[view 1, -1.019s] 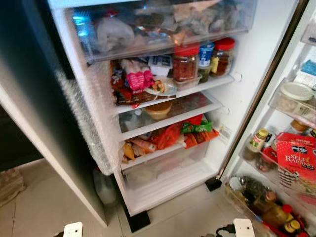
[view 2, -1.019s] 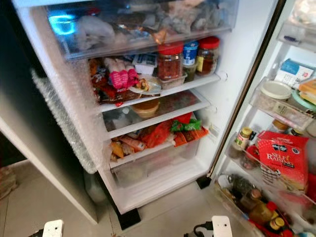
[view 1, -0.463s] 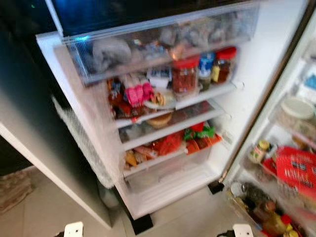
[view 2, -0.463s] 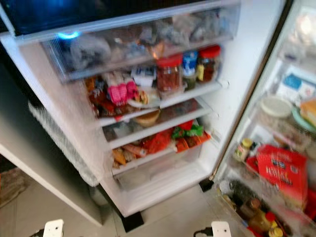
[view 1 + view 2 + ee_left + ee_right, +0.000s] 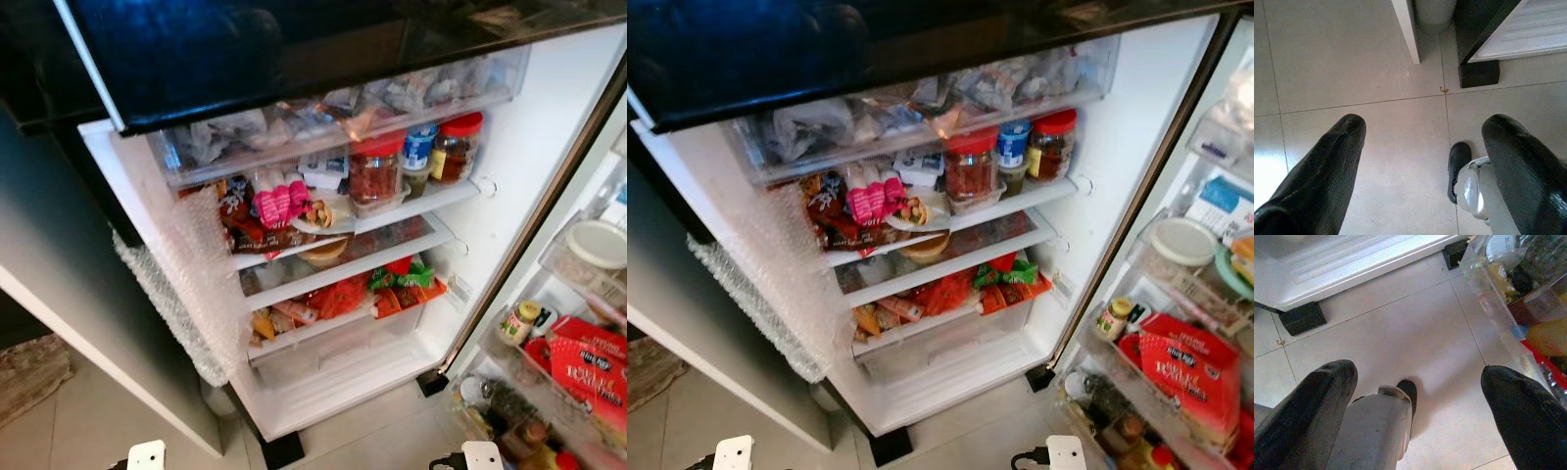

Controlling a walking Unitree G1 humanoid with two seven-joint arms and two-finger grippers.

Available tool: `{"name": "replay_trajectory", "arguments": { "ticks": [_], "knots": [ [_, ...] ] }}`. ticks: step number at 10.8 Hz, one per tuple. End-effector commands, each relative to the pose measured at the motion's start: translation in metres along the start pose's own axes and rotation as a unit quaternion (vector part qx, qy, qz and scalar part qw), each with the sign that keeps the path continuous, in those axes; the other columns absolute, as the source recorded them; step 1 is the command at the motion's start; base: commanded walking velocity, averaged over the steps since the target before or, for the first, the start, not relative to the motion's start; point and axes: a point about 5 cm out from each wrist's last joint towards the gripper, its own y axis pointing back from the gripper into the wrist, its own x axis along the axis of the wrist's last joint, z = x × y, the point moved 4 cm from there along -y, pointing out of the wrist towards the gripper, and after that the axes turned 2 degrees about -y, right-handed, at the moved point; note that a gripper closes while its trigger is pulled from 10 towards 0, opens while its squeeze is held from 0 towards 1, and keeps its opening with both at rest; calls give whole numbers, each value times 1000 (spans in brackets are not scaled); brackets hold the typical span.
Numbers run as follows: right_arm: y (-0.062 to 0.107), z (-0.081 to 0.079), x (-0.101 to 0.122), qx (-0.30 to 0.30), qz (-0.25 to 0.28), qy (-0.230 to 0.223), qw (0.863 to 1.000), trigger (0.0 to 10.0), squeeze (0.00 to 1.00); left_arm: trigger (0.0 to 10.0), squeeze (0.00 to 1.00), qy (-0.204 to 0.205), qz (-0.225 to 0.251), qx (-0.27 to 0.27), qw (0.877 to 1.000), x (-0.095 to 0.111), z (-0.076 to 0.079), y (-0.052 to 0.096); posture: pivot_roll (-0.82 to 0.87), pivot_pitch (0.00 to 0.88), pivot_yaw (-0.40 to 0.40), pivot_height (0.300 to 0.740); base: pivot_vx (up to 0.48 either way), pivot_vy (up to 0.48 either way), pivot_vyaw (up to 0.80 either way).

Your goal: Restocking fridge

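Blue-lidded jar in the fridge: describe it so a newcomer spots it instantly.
Start at the open fridge and find the shelf just beneath the clear drawer. Three jars stand at its right end. The blue-lidded jar is the middle one, flanked by two red-lidded jars.

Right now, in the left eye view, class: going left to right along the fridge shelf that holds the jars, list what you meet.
Pink packet → small plate of food → large red-lidded jar → blue-lidded jar → second red-lidded jar.
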Motion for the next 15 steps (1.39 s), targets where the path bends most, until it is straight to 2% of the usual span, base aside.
{"name": "replay_trajectory", "arguments": {
  "ticks": [1,15],
  "knots": [
    [1,0,-4,0,-3,-11,1000,10000,0,10000,0,7,-17,1,1000,-8,-1,1,-50,0,46,740,0,352,0],
    [1,3,-4,-13,-3,-7,1000,10000,0,10000,0,9,-18,2,1000,-7,1,0,-51,3,46,740,0,319,0]
  ]
}}
